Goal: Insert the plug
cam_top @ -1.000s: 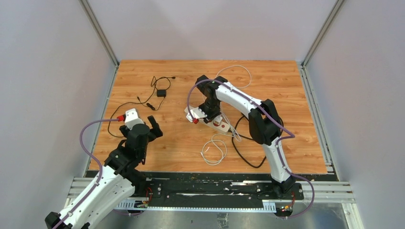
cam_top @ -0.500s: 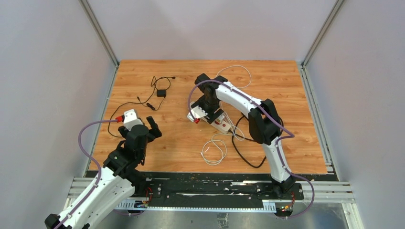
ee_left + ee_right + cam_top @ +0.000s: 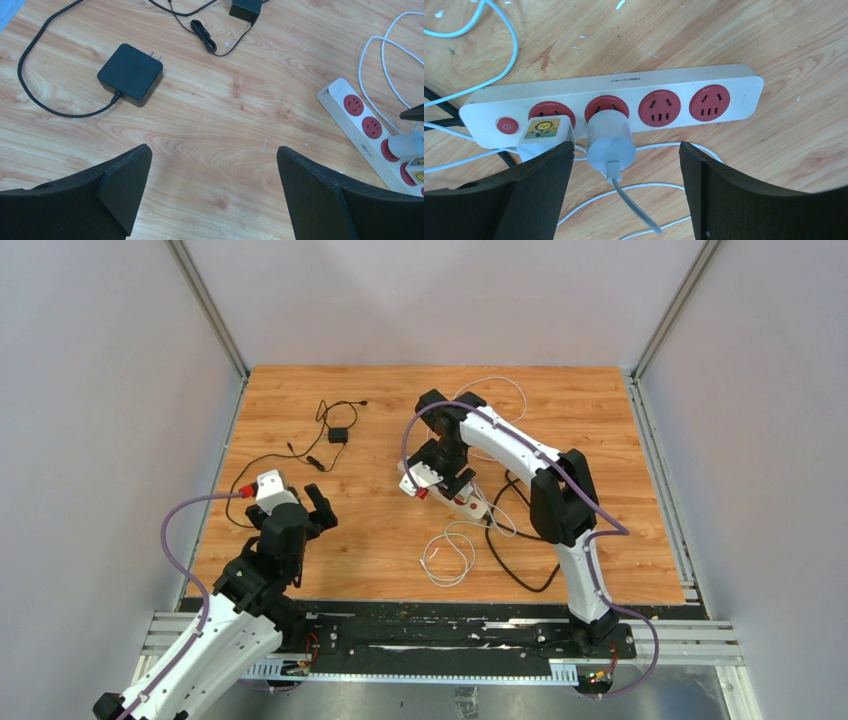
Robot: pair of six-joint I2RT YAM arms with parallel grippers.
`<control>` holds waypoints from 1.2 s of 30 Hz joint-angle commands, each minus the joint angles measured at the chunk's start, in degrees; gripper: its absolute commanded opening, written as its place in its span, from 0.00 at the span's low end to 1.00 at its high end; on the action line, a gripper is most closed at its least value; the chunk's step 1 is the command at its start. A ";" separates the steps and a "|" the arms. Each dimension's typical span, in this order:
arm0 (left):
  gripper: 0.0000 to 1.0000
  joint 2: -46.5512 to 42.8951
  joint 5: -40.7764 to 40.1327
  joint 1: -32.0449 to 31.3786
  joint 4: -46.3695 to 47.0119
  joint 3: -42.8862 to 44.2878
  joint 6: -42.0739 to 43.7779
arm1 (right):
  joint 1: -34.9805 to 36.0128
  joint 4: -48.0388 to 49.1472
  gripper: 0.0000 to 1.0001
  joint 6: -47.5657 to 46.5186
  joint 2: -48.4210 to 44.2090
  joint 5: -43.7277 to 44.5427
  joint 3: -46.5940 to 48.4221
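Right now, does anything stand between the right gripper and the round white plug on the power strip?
Nothing visible does. The right gripper hangs open over the round white plug, a finger on each side. The square adapter in the neighbouring socket sits close to one finger.

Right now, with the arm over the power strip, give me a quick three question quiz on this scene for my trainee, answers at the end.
1. True or false: the right fingers are clamped on the white round plug.
2. How many red sockets on the power strip are free?
3. In the left wrist view, the black adapter lies: A) flat on the wooden table; B) plugged into the strip; C) between the left arm's grippers.

Key: 1 false, they stand open on either side of it. 2 two. 3 A.
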 commanded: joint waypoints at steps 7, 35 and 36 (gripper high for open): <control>1.00 -1.42 0.63 0.28 0.31 1.38 -1.54 | -0.80 -2.14 0.82 3.10 -8.56 -8.78 -0.45; 1.00 5.60 6.90 0.30 5.43 6.88 0.99 | -16.72 50.49 0.70 111.16 -23.76 -19.02 -34.96; 1.00 5.58 6.80 0.28 5.07 6.95 1.08 | -16.72 50.33 0.69 110.63 -23.03 -19.09 -34.77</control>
